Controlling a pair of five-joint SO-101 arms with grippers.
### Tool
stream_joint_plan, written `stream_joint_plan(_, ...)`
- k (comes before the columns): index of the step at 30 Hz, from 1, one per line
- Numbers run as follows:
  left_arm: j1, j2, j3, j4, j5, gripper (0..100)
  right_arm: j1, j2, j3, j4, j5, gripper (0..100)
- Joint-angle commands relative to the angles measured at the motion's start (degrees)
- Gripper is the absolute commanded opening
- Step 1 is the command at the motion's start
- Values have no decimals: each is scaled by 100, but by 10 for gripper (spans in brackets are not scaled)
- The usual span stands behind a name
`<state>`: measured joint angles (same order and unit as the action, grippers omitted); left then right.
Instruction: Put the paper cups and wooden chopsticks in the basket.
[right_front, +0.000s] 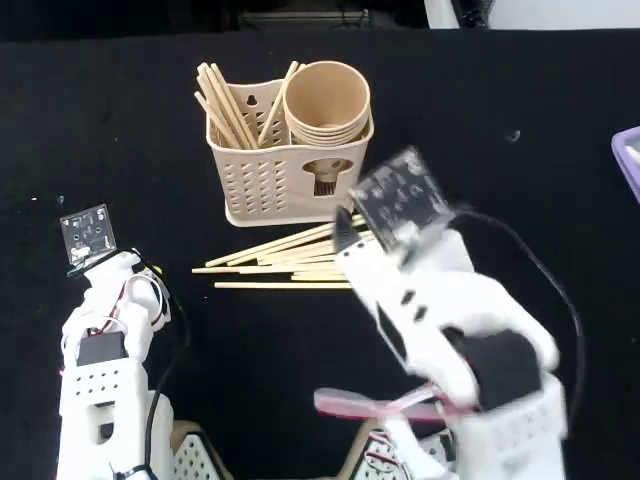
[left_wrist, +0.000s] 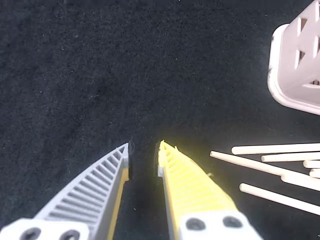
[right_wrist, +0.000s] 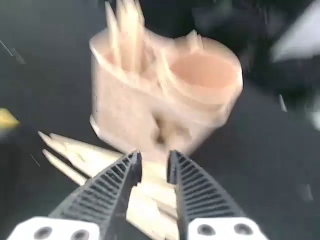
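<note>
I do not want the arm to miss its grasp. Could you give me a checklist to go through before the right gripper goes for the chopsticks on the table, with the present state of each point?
1. The right gripper is open: ok.
2. It is above the loose chopsticks: ok.
3. It is low enough to close on one: cannot tell, the wrist view is blurred.
4. One stick lies apart from the rest: not ok, they overlap in a pile.
5. The basket stands upright, with the paper cups stacked inside: ok.
6. The left gripper is clear of the pile: ok.
</note>
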<state>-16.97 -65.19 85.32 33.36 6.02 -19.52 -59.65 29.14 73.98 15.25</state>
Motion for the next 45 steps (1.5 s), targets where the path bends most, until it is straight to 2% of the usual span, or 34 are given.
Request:
stream_joint_plan(1,40,-70,-57,-70,26,109,1046,-4,2141,-818,607,113)
stream_joint_plan(7,40,-70,-57,-70,26,109,1829,-4,4303,-3253,589,215)
stream_joint_plan(11,40,-70,-57,-70,26,109,2031,-4,4989,-4677,-571,177)
stream_joint_plan(13,40,-70,-57,-70,26,109,2180,-4,5024,-5116,-879,137)
stream_joint_plan(17,40,-70,-57,-88,26,109,2198,92,4646,-5073,-958,113)
stream_joint_plan(21,40,-70,-57,-97,26,109,2040,945,3925,-4932,-1626,113)
stream_joint_plan(28,40,-70,-57,-88,26,109,2013,3785,2484,-5310,-3745,113)
stream_joint_plan(31,40,-70,-57,-88,26,109,2013,4998,1763,-5310,-4334,113)
stream_joint_plan(37,40,-70,-57,-97,26,109,2013,6510,734,-5275,-4167,111)
stream_joint_plan(45,40,-70,-57,-97,26,109,1688,6633,602,-5108,-3560,110)
